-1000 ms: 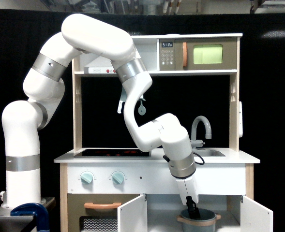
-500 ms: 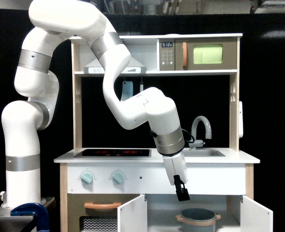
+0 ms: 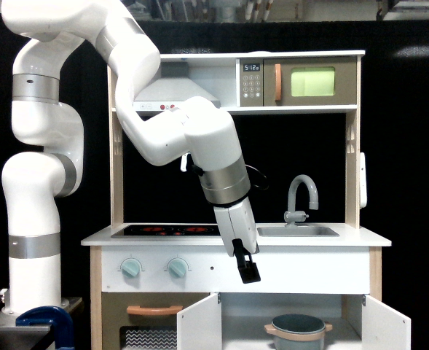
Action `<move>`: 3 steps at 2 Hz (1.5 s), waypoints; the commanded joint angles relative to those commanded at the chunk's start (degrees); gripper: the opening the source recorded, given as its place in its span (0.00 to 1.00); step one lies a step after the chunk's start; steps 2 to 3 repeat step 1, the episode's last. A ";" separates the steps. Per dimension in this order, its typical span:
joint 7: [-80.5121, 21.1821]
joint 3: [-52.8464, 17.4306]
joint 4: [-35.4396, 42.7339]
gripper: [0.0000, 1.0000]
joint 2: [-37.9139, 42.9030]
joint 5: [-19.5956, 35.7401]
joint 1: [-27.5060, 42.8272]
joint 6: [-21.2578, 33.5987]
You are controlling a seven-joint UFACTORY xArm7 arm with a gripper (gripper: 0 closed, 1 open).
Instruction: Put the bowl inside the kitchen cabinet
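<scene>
We see the bowl (image 3: 298,332) sitting inside the kitchen cabinet (image 3: 294,321), below and to the exterior view's right of the claw (image 3: 249,273), which hangs empty above; we cannot tell its opening. Both doors stand ajar, so a low swing could clip one.

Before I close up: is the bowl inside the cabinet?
Inside: the bowl sits upright in the kitchen cabinet, between its open doors.
</scene>
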 joint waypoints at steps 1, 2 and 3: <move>-0.70 -0.81 0.62 1.00 0.13 -0.88 -1.00 1.23; -0.70 -0.81 0.62 1.00 0.13 -0.88 -1.00 1.23; -0.70 -0.81 0.62 1.00 0.13 -0.88 -1.00 1.23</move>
